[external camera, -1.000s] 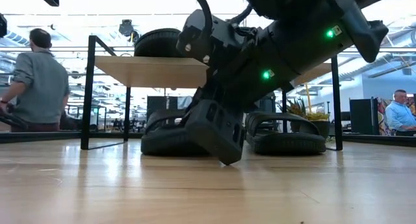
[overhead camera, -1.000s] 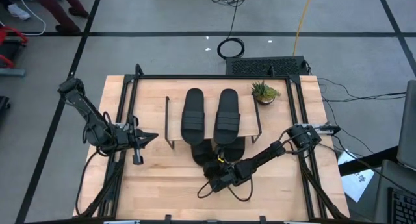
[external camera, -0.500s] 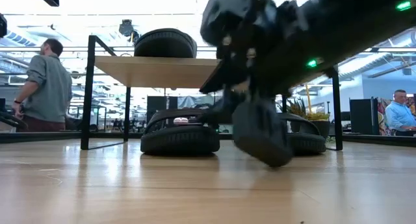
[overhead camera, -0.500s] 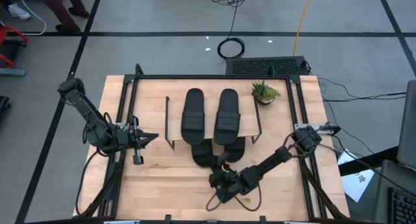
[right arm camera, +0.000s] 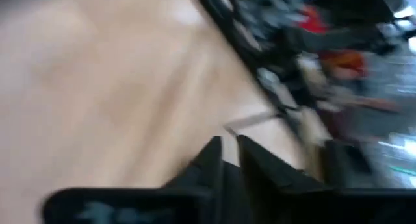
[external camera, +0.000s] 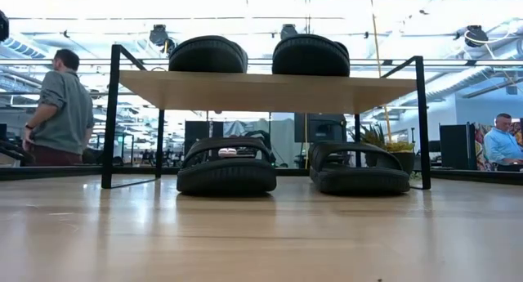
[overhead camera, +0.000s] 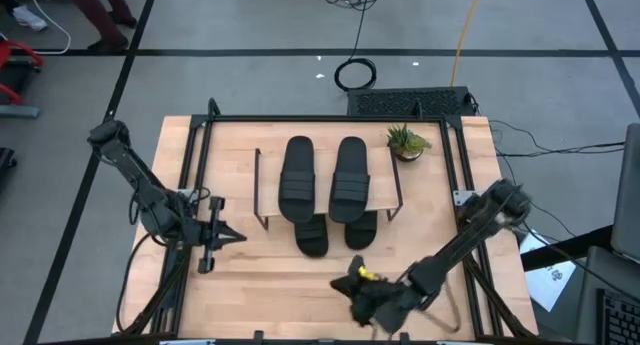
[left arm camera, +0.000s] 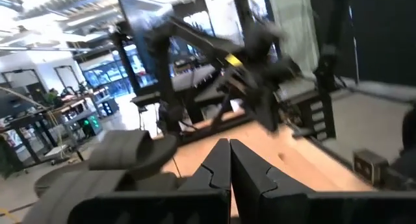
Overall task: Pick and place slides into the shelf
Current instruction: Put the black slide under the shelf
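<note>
The shelf (overhead camera: 325,185) stands in the middle of the high view, toward the upper half of the wooden table (overhead camera: 250,275). In the low view its light plank top (external camera: 261,90) spans the centre of the frame on thin black legs. Two slides rest on that top: one at upper centre-left (external camera: 207,54), one at upper centre-right (external camera: 310,55), side by side and apart. Two more slides sit on the table beneath the plank, between the legs: the left one (external camera: 227,166) and the right one (external camera: 359,169), also side by side, with a gap between them. From above, the upper pair (overhead camera: 297,180) (overhead camera: 350,180) covers most of the lower pair, whose ends stick out at the shelf's lower edge.

A small potted plant (overhead camera: 407,141) stands just right of the shelf's upper corner.

The left gripper (overhead camera: 230,235) hovers at the left of the table, well apart from the shelf, its fingers pressed together and empty, as the left wrist view shows (left arm camera: 229,165). The right gripper (overhead camera: 355,285) is low in the frame, below the shelf and clear of the slides; its fingers (right arm camera: 214,156) stand nearly together, holding nothing.

A person (external camera: 59,106) stands at the left edge of the low view, and another (external camera: 500,143) sits at its right edge.
</note>
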{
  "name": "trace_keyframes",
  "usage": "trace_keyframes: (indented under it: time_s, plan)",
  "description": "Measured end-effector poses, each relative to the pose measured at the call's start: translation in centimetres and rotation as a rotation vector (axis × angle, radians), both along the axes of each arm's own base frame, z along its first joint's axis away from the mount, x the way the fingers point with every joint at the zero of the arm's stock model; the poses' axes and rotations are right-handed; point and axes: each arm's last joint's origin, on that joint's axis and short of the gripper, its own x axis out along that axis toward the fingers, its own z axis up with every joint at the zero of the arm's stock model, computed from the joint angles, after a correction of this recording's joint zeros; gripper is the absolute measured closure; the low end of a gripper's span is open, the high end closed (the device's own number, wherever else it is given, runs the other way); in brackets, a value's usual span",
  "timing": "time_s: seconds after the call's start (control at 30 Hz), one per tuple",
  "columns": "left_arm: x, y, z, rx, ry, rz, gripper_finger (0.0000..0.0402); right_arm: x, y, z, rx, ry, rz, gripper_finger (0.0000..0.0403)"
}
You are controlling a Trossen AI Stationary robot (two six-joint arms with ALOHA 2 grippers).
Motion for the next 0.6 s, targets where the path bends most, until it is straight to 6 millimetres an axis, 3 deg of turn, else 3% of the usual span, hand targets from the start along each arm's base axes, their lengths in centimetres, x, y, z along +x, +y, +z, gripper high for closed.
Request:
trace_keyframes:
  time_s: [0.07, 0.2, 0.3, 0.4, 0.6]
  plan:
    - [0.3, -0.4, -0.5, 0.029, 0.024, -0.008, 0.0398, -1.5, -1.1, 1.8, 0.121, 0.021, 0.076, 0.0393]
    - [0.9, -1.3, -1.6, 0.086, 0.07, -0.07, 0.04, -4.9, -3.7, 5.3, 0.287, -0.043, 0.177, 0.0393]
    - [1.4, -2.0, -2.6, 0.104, 0.118, -0.114, 0.04, -7.8, -6.0, 6.8, 0.432, -0.086, 0.308, 0.0401]
    - [2.2, -2.9, -3.5, 0.09, 0.158, -0.116, 0.0401, -10.4, -8.5, 7.2, 0.58, -0.186, 0.378, 0.0402]
    - [5.0, -5.9, -4.3, 0.084, 0.269, -0.076, 0.0401, -14.5, -13.1, 4.6, 0.668, -0.36, 0.205, 0.0402]
